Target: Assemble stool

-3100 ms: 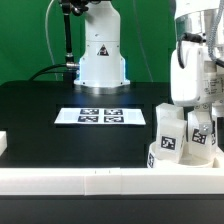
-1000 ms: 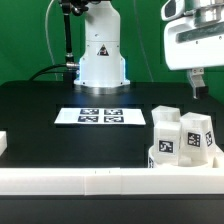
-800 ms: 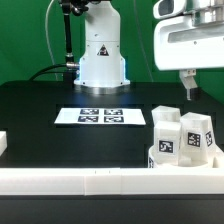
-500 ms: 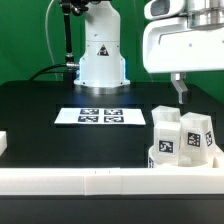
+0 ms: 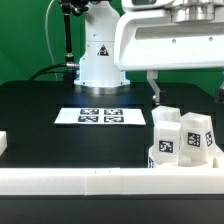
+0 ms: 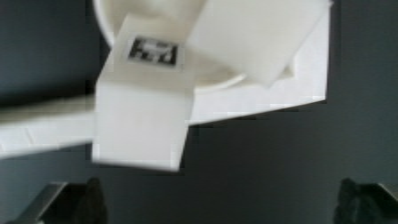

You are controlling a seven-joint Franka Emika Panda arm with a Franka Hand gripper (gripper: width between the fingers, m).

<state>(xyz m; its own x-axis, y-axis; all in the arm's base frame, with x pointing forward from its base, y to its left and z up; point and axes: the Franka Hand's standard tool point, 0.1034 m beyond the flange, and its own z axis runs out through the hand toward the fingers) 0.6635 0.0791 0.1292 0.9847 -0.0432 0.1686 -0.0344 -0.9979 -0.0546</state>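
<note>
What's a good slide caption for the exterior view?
Open claw hangs above the stool, whose tagged legs stand upright by the border rail, marker board behind.

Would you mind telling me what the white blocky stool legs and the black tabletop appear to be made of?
The white blocky stool legs look like matte moulded plastic: uniform white, crisp edges, no grain, with black-and-white square tags on their faces. The black tabletop looks matte, possibly a cloth or rubbery mat, as it shows almost no glare; the pictures leave that open.
</note>
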